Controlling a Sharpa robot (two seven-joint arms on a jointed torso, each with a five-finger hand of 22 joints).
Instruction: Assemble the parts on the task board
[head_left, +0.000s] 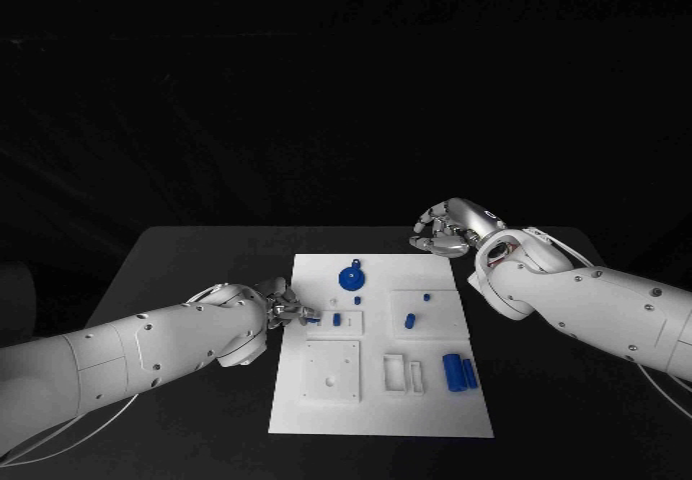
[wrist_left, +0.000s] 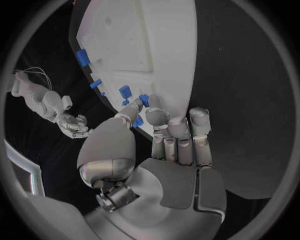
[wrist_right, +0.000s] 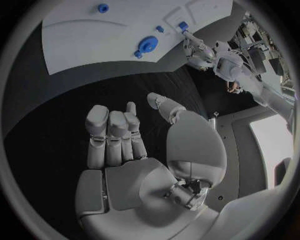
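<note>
About to pinch a small blue part (wrist_left: 138, 121) between thumb and fingertips, left hand (head_left: 283, 308) at the task board (head_left: 433, 420) left edge. Once gripped, lower squarely into the nearby seat; release only once seated. Right hand (head_left: 450, 226) curled, empty, beyond the far corner.

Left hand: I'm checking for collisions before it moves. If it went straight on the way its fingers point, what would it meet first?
Probably the small blue part at the fingertips of the left hand, on the near-left edge of the task board; depth is unclear, so contact may already exist.
</note>
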